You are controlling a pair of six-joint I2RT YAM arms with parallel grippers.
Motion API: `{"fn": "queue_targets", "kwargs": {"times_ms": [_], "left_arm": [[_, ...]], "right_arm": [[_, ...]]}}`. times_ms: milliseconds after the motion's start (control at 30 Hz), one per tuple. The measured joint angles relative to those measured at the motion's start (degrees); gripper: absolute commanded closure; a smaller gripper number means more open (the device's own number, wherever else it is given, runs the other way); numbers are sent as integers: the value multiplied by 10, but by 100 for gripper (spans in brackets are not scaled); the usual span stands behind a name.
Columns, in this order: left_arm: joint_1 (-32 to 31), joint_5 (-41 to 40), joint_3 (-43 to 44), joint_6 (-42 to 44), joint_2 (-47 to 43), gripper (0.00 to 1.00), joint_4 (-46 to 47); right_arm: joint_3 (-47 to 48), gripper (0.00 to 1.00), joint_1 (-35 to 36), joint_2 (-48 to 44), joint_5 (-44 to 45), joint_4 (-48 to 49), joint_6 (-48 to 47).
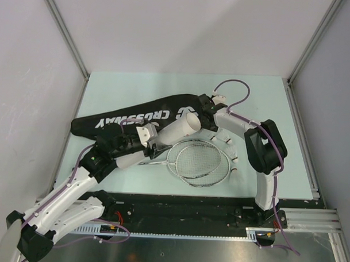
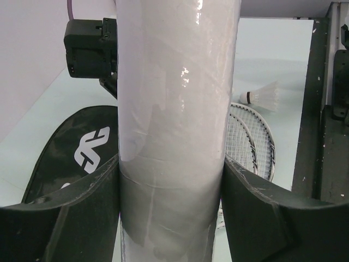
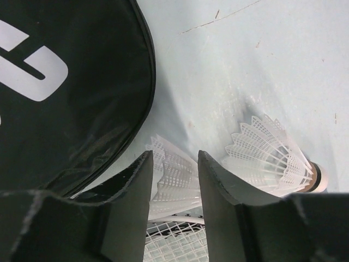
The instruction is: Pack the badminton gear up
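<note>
The right claw [image 3: 174, 164] is set narrow about a shuttlecock [image 3: 173, 188] on the tabletop [image 3: 245, 54], with the feather skirt between its fingers; whether it is pinched cannot be told. The feathers are judged light and crushable, best taken gently. A second shuttlecock [image 3: 272, 155] lies just outside one finger. The tube [image 2: 174, 82] is clamped in the left claw [image 2: 172, 169].

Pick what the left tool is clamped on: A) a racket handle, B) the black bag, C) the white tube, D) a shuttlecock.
C: in the left wrist view the left tool presses on both sides of the tube.
</note>
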Motion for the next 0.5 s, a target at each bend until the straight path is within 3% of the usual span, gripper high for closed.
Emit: {"fn": "queue_targets", "kwargs": {"times_ms": [67,233,367,500], "left_arm": [[0,1,-1,0,0,99,0],[0,1,-5,-2,0,99,0],[0,4,-6,-3,2,99,1],[0,9,-6,-4,12,99,3]], "right_arm": [[0,63,0,2,0,-1,0],[9,98,2,3,0,-7,-3],[17,100,2,-9,-5,-6,-13],[14,100,-4,-79,-40,-14,-30]]}}
